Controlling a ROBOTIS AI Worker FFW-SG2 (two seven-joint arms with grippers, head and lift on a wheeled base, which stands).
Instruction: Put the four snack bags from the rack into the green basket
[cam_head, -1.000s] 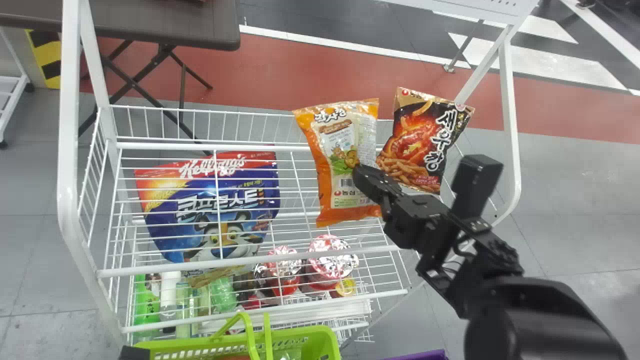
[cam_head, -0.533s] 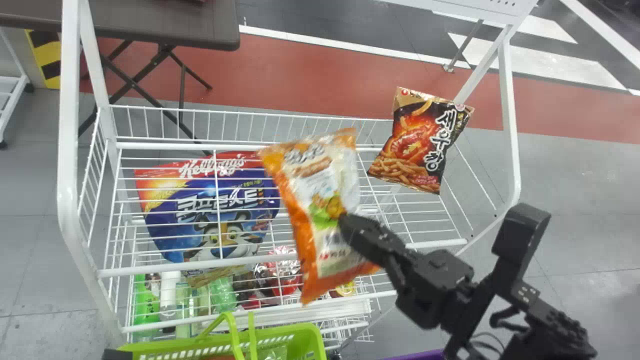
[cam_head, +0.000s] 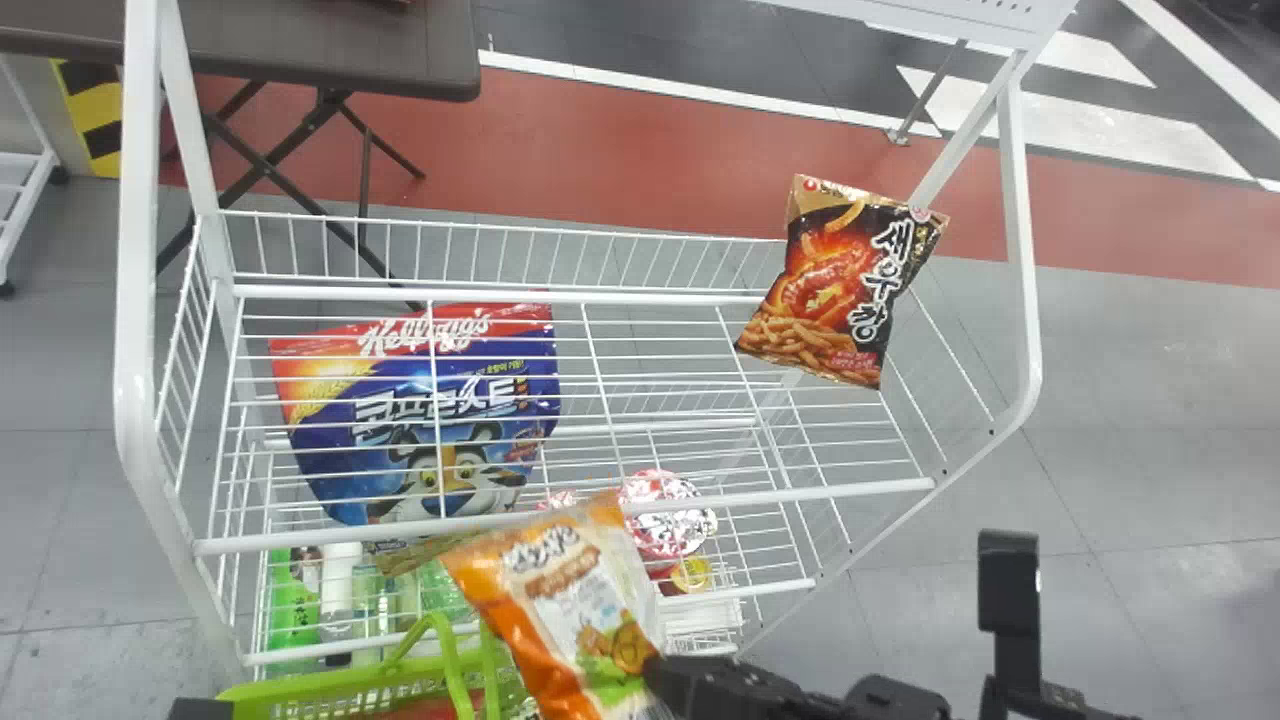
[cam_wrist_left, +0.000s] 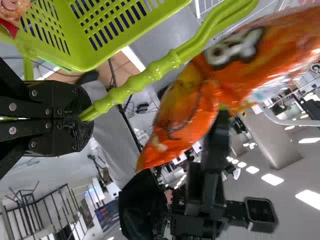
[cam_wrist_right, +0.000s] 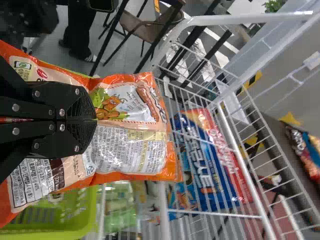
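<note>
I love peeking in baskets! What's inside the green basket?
Something red lies inside the green basket, but I can't tell what. The orange snack bag hides part of the inside from the head view.

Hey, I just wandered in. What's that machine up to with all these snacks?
It's a robot packing snacks into a basket. Its right gripper pinches an orange snack bag close to the green basket, probably about to go in. Its left gripper holds the basket by its handles. A dark snack bag and a blue-and-red cereal bag are on the white rack.
</note>
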